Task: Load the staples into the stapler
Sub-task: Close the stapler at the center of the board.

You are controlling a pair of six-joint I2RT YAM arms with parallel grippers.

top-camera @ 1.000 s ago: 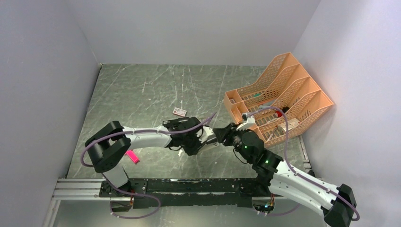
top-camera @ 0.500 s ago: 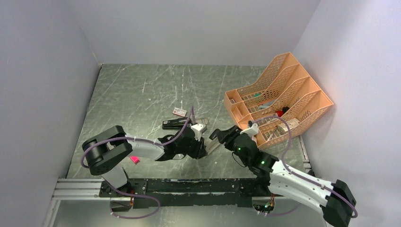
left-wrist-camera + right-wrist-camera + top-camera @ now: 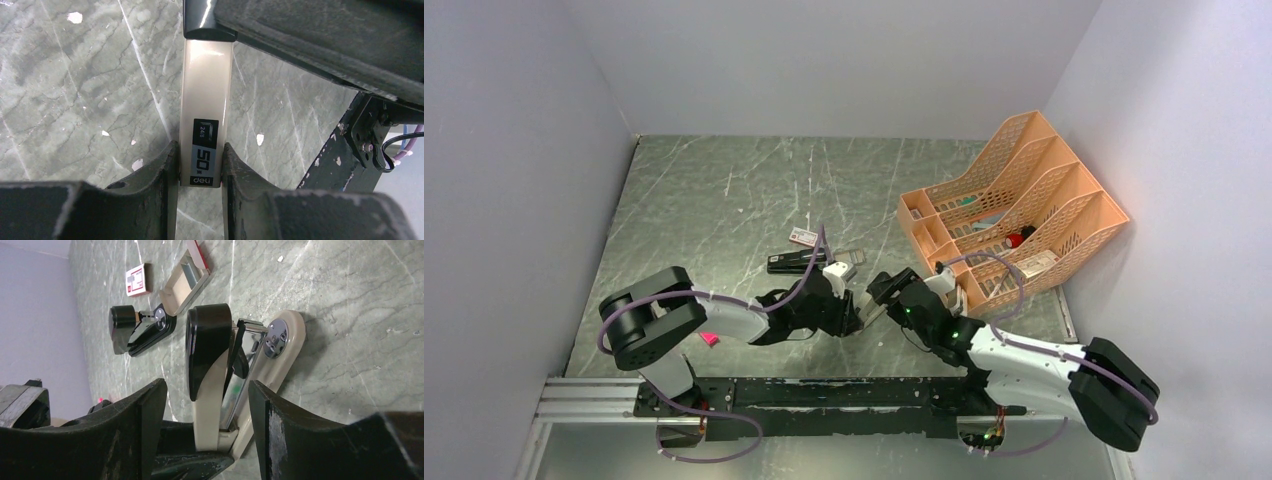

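The black stapler (image 3: 792,262) (image 3: 142,330) lies shut on the table, untouched. Behind it is the red-and-white staples box (image 3: 803,236) (image 3: 136,279). Beside that is its open tray (image 3: 850,256) (image 3: 187,275) with a silvery strip inside. My left gripper (image 3: 852,320) (image 3: 200,170) is shut on the rear end of a beige stapler with a black tip (image 3: 206,85) (image 3: 212,375). That stapler's top is lifted off its chrome rail. My right gripper (image 3: 880,292) (image 3: 205,390) is open, with a finger on each side of the beige stapler and a gap on both sides.
An orange mesh file rack (image 3: 1014,215) holding small items stands at the right, close behind the right arm. A pink plastic piece (image 3: 709,339) lies near the left arm's base. Grey walls close in the marble tabletop (image 3: 724,190) on three sides.
My right jaws have spread and come off the beige stapler. My left gripper turned, which uncovered more of the black stapler. The left grip is unchanged.
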